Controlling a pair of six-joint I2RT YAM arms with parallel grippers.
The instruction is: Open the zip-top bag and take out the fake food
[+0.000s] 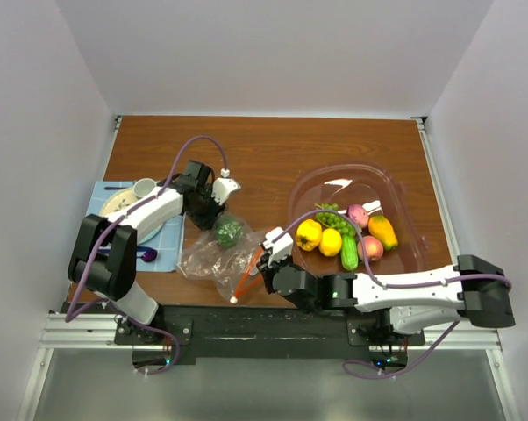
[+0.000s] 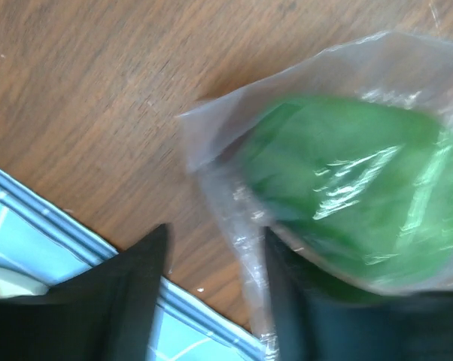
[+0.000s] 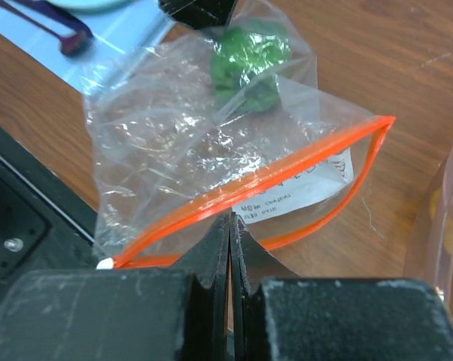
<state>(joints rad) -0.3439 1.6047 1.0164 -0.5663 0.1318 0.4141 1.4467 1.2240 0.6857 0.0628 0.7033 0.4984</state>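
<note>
- Your right hand (image 3: pixel 230 222) is clamped tight. Its two fingers are pressed together on the near lip of the orange zip strip (image 3: pixel 302 165) of the zip-top bag (image 1: pixel 213 261).
- The two sides of the strip stand apart in a loop, so the mouth of the bag gapes open toward that hand.
- The bag lies crumpled on the tabletop (image 1: pixel 273 149) between the two arms, near the front edge. Its mouth points toward your right arm and its closed end toward your left.
- One green piece (image 3: pixel 249 56) sits inside the bag at the closed end. It is blurred in the left wrist view, and you cannot tell what kind of food it is.
- A white label (image 3: pixel 294 197) with small writing shows through the plastic just behind the zip strip.
- Your left hand (image 2: pixel 215 248) is spread at the closed corner of the bag, with its fingers (image 2: pixel 140 278) apart. One finger hangs over bare wood and the other lies against the plastic beside the green piece. The edge of the bag runs through the gap between them, unpinched.
- The other fake food (image 1: pixel 331 242) sits bunched in the clear tub (image 1: pixel 334 189) to the right of the bag, in yellow, green, peach-pink and orange.
- A blue mat (image 1: pixel 97 195) lies at the left of the tabletop, with a purple spoon (image 3: pixel 46 26) resting on it.
</note>
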